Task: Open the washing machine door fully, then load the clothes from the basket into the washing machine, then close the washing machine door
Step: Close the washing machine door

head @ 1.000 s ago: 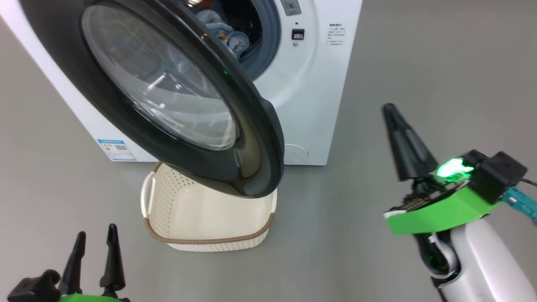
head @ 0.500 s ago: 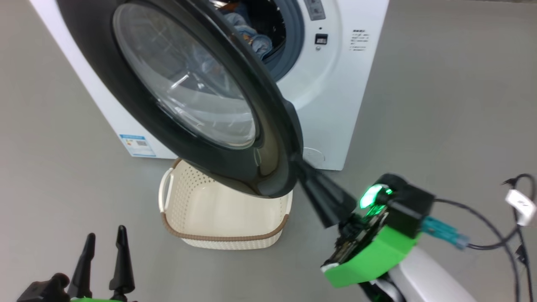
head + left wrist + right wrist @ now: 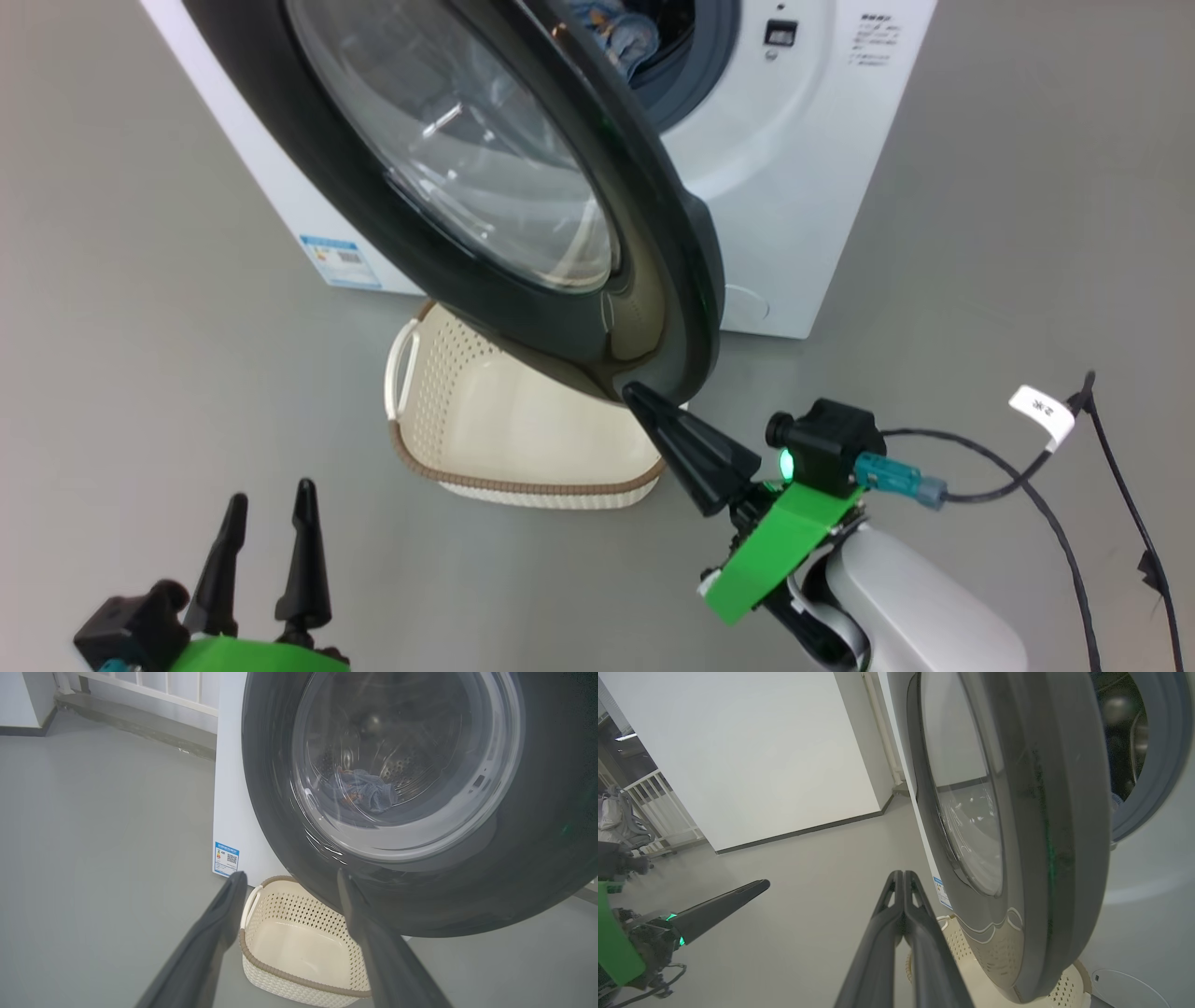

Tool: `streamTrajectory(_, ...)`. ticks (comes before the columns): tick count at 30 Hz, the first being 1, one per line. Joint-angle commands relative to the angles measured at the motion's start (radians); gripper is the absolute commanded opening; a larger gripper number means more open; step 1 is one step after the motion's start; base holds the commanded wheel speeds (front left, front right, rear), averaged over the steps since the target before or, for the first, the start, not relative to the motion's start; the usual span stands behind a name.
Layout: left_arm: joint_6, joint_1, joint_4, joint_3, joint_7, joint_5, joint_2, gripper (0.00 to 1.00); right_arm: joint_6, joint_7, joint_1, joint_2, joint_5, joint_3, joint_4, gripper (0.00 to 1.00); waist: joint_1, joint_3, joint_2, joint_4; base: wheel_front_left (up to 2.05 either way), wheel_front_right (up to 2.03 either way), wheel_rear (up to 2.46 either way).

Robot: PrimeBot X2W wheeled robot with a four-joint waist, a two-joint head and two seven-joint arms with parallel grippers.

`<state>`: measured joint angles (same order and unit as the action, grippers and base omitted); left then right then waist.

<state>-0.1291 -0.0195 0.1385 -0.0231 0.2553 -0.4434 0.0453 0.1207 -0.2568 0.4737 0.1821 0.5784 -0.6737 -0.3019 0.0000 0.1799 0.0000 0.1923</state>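
The right claw [image 3: 639,399] is pressed shut with nothing between its two dark fingers. In the head view its tip meets the lowest part of the washing machine door [image 3: 485,177]; whether it touches the black ring or sits just in front of it cannot be told. In its own wrist view the joined fingers [image 3: 903,896] point up alongside the door's outer face.

The left claw [image 3: 271,495] hangs low and well apart from the door, its fingers spread wide and holding nothing.

The door stands ajar, swung out from the washing machine [image 3: 794,187], and its top is cut off by the frame edge. It hides the far side of the basket [image 3: 448,373], which sits on the grey floor [image 3: 140,327] under it, against the machine's front. What shows of the basket's inside is plain cream plastic.

The clothes [image 3: 621,28] lie in the drum, a scrap of blue above the door's edge. Through the glass in the left wrist view they are a dim bluish heap [image 3: 362,793], with their print hard to make out.
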Motion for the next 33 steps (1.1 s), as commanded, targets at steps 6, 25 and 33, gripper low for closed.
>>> streamTrajectory(6,-0.002,-0.059,-0.012,0.017,0.006,0.005,0.006,1.00,0.010,-0.005,0.069,-0.029,0.021,0.011,-0.038,0.00,0.0000,0.061,0.0000,0.028,0.00,0.00,0.00)
streamTrajectory(25,-0.002,-0.144,-0.019,-0.029,0.006,-0.023,0.005,1.00,0.010,-0.005,0.201,0.000,-0.001,0.172,-0.080,0.00,0.0000,0.162,0.0000,0.052,0.00,0.00,0.00)
streamTrajectory(33,-0.002,-0.181,-0.028,-0.059,0.006,-0.033,0.005,1.00,0.010,-0.005,0.289,0.018,0.003,0.252,-0.112,0.00,0.0000,0.205,0.0000,0.080,0.00,0.00,0.00)
